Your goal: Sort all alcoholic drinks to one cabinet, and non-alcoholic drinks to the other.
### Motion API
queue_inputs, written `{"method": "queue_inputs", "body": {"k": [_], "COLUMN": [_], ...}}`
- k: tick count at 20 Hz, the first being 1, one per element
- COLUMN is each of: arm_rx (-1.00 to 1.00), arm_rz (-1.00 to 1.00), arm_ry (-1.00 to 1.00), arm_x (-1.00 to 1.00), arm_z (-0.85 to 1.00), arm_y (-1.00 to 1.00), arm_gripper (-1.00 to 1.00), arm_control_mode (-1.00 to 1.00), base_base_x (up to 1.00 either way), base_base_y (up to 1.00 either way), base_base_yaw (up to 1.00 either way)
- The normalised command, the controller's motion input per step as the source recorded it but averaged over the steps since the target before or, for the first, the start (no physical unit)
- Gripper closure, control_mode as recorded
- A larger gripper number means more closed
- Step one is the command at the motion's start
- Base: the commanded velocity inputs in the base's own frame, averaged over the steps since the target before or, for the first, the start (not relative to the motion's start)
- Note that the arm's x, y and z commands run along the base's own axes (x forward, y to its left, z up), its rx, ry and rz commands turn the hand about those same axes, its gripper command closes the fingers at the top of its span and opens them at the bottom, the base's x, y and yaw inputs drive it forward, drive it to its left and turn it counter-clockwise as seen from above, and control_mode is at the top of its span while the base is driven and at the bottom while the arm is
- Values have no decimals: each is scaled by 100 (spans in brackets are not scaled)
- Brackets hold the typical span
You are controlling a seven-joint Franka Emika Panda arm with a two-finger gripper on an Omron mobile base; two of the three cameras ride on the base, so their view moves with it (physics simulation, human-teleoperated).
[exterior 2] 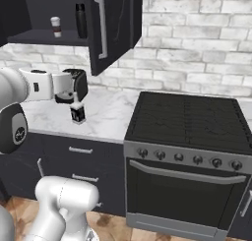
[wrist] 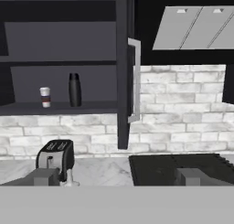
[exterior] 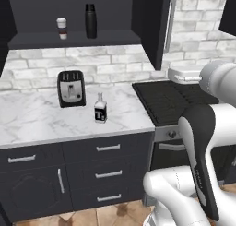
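A white coffee cup (exterior: 61,28) with a brown band and a tall black flask (exterior: 91,20) stand side by side on the shelf of the open dark cabinet (exterior: 73,39). Both also show in the hand view, cup (wrist: 45,97) left of flask (wrist: 74,89). A squat pale bottle (exterior: 100,108) with a black label stands on the marble counter, right of the toaster. My gripper (wrist: 118,177) is open and empty, its fingertips (wrist: 43,177) wide apart, well above the counter and facing the wall. The bottle's neck (wrist: 69,176) pokes up just inside the left fingertip.
A black-and-silver toaster (exterior: 71,88) sits on the counter (exterior: 32,119) near the wall. The cabinet door (exterior 2: 115,23) with its silver handle (exterior 2: 102,27) hangs open over the counter's right end. A black stove (exterior 2: 187,122) adjoins the counter on the right.
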Motion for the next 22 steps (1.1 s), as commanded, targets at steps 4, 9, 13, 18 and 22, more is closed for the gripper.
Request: {"method": "queue_inputs", "body": {"k": [4,9,13,18,22], "arm_rx": [0,0,0,0,0], "arm_rz": [0,0,0,0,0], "arm_ry": [0,0,0,0,0], "arm_x": [0,0,0,0,0], "arm_z": [0,0,0,0,0], "arm_y": [0,0,0,0,0], "arm_gripper": [-100,-100,-100,-100,-100], "arm_control_mode": [100,100,100,100,100], "base_base_x": [14,23,29,31,34], "base_base_y": [40,38,35,34,33], "base_base_yaw": [1,1,1,1,1]}}
